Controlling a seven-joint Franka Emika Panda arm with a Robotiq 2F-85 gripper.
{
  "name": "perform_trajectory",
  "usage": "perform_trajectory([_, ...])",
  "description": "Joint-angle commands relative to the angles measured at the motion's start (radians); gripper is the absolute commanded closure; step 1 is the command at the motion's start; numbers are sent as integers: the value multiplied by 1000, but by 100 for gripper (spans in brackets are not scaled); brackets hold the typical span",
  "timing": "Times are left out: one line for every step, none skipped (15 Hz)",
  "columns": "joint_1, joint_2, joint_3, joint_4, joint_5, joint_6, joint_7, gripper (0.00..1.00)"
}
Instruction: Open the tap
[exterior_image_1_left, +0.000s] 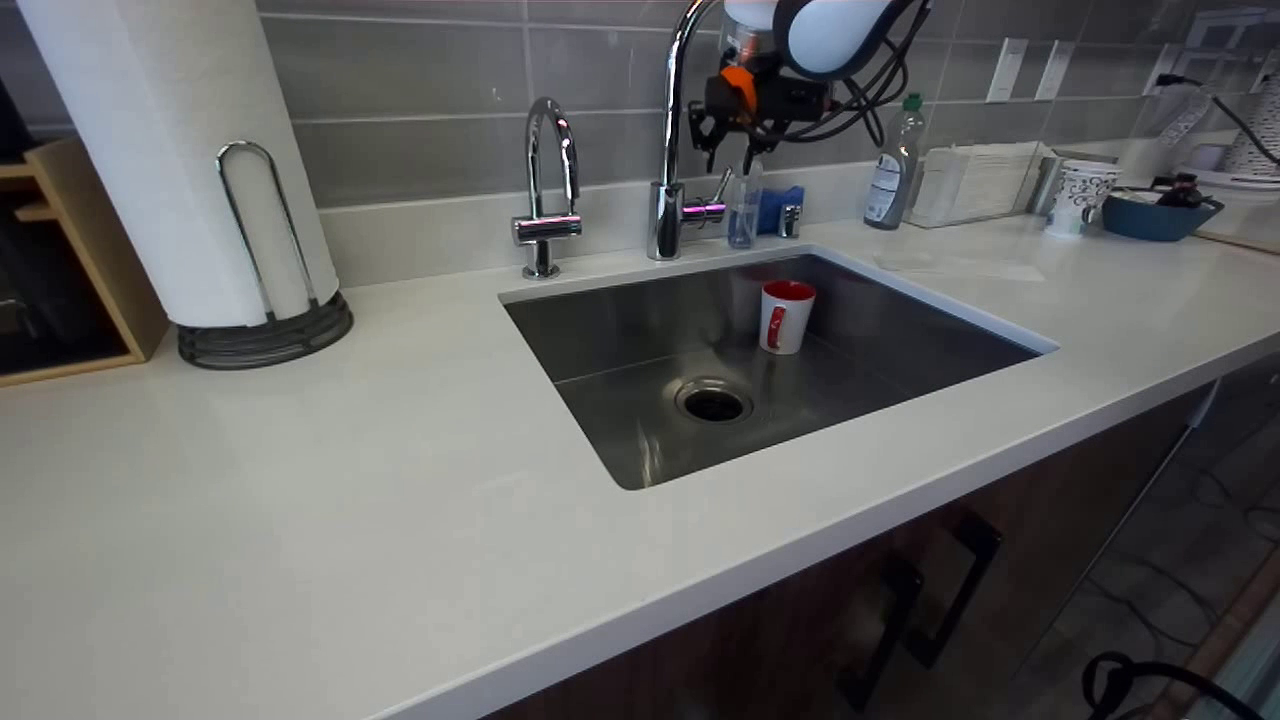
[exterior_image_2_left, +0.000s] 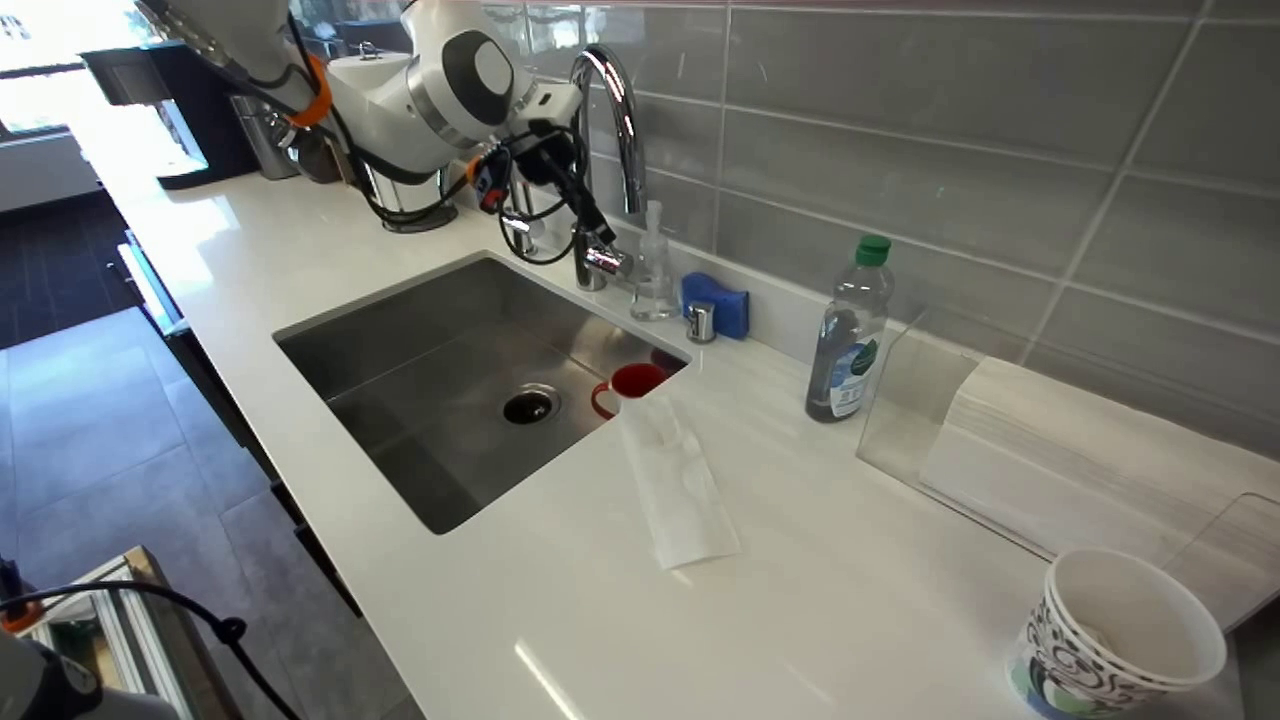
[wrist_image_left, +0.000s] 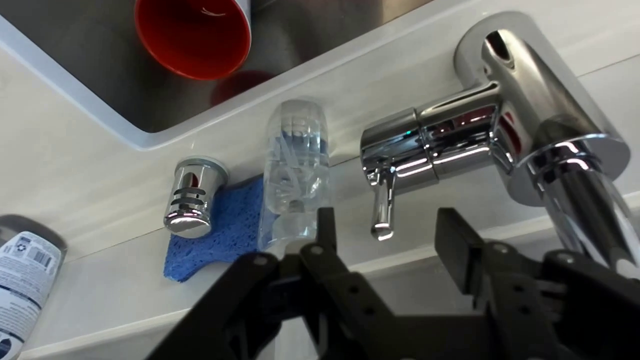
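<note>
Gooseneck tap (exterior_image_1_left: 670, 150), tall, chrome, qty 1: upper ctr of an ext. view, at back edge of steel sink (exterior_image_1_left: 640, 345); tap body at upper R of wrist view.
Side lever (wrist_image_left: 384, 200), chrome, qty 1: R of ctr in wrist view, tip toward frame bottom.
Gripper (wrist_image_left: 387, 225), qty 1: lower ctr of wrist view; released, 2 black fingers well apart; lever tip shows in gap btwn, w/ room on both sides; can't tell depth.
Pump bottle (wrist_image_left: 297, 165), clear, qty 1: near lever, to its L in wrist view; 1 finger overlaps its top, can't tell if touching.
Mug (exterior_image_1_left: 785, 320), white w/ red inside, qty 1: upright in sink, toward upper R corner.
Short tap (exterior_image_1_left: 546, 230), chrome, qty 1: upper ctr, L of gooseneck, gap btwn.
Countertop (exterior_image_1_left: 300, 500), white, qty 1: wide span at lower L, narrow strip behind sink; front edge slants up to R.
</note>
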Motion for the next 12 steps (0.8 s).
perform_trajectory([27, 42, -34, 46, -14, 14, 27, 48])
perform_trajectory([29, 47, -37, 48, -13, 15, 26, 49])
perform_trajectory([31, 49, -41, 51, -13, 15, 27, 54])
perform_trajectory([32, 51, -43, 53, -10, 13, 25, 55])
perform_trajectory([32, 53, -43, 54, -7, 11, 23, 60])
perform_trajectory([32, 54, -44, 56, -5, 9, 21, 60])
perform_trajectory([30, 54, -43, 56, 0, 7, 18, 60])
perform_trajectory([29, 53, -42, 55, 5, 2, 15, 60])
perform_trajectory([26, 51, -40, 52, 11, -4, 10, 61])
perform_trajectory([25, 49, -40, 49, 15, -9, 5, 63])
perform_trajectory([22, 47, -37, 46, 22, -10, 0, 61])
perform_trajectory([18, 44, -33, 41, 31, -14, -8, 62])
